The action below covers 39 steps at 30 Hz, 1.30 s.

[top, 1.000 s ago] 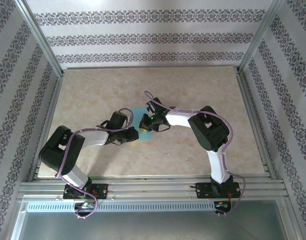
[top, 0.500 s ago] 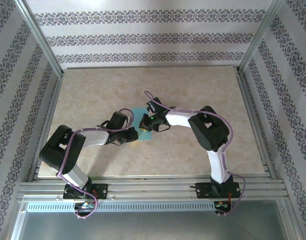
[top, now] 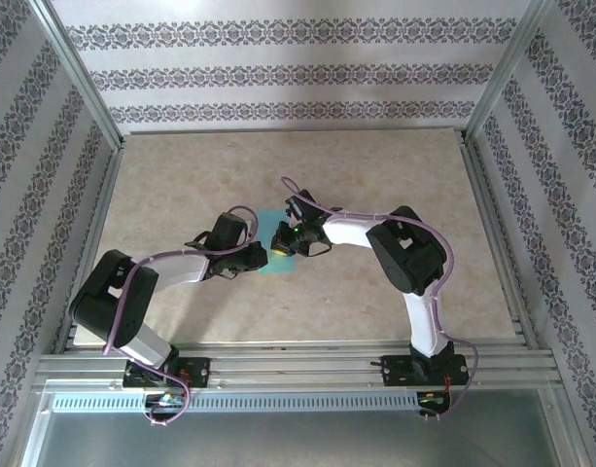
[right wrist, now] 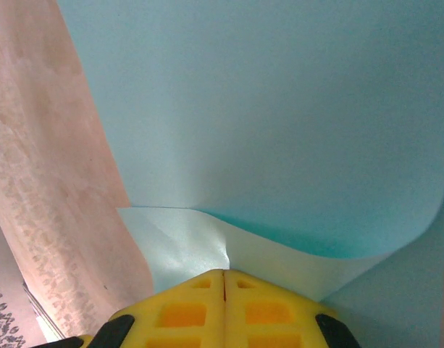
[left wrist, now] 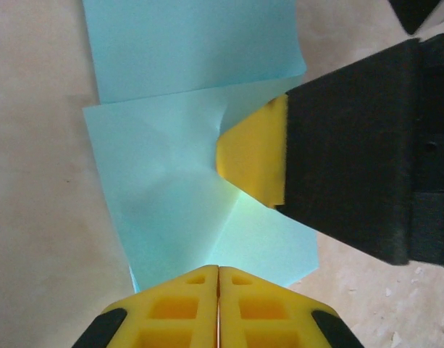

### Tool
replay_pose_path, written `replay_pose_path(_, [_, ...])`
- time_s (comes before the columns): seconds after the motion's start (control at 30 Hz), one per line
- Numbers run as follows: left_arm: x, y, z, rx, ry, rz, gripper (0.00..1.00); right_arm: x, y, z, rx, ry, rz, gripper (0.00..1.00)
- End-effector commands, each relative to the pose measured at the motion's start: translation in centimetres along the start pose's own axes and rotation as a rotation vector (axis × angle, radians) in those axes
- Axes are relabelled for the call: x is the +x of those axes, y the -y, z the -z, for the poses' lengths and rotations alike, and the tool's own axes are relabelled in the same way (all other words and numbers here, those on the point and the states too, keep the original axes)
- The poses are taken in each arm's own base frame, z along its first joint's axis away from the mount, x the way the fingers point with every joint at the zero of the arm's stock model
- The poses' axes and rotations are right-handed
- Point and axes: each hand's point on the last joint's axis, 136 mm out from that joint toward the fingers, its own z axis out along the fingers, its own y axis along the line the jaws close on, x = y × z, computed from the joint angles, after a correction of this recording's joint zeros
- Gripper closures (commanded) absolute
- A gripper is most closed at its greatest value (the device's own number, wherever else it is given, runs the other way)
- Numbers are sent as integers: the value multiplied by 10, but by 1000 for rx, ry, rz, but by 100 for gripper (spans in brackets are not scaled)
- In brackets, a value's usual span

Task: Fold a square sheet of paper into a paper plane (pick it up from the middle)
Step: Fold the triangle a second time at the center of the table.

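The square sheet of paper (left wrist: 164,188) is seen lying on the pale marbled worktop (top: 395,195), near its middle, between the two arms. It is no longer flat: in the left wrist view a far flap is laid over the near part, and creases run out from a pucker near the sheet's centre. In the right wrist view a large turquoise flap (right wrist: 265,109) is lifted and curled over a paler layer below.

The right end effector (right wrist: 223,290) is pressed together, and the sheet is pinched at that pucker; its yellow fingertip (left wrist: 254,159) is seen meeting the paper there from the right side of the left wrist view.

The left end effector (left wrist: 219,293) is nearly closed, with only a slight gap between its yellow fingers, and is placed at the sheet's near edge, where a crease ends. Whether paper is caught between these fingers cannot be told.

From above, both end effectors are found close together over the sheet.
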Motion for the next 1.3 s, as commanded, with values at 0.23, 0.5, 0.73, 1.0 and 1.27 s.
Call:
replay_pose_path(0.23, [11, -6, -13, -16, -51, 9, 93, 14, 49, -12, 149, -50, -63, 94])
replay_pose_path(0.5, [25, -18, -18, -50, -104, -10, 95, 13, 47, -11, 143, -49, -60, 94])
replay_pose_path(0.73, [37, -35, -17, -117, -131, -16, 100, -8, -15, 28, -31, 47, 58, 90])
replay_pose_path(1.0, [38, -34, -19, -98, -126, -16, 100, -8, -14, 56, 17, 142, 64, 93])
replay_pose_path(1.27, [37, -33, -19, -82, -113, -22, 100, 11, -10, 39, 128, 157, 70, 100])
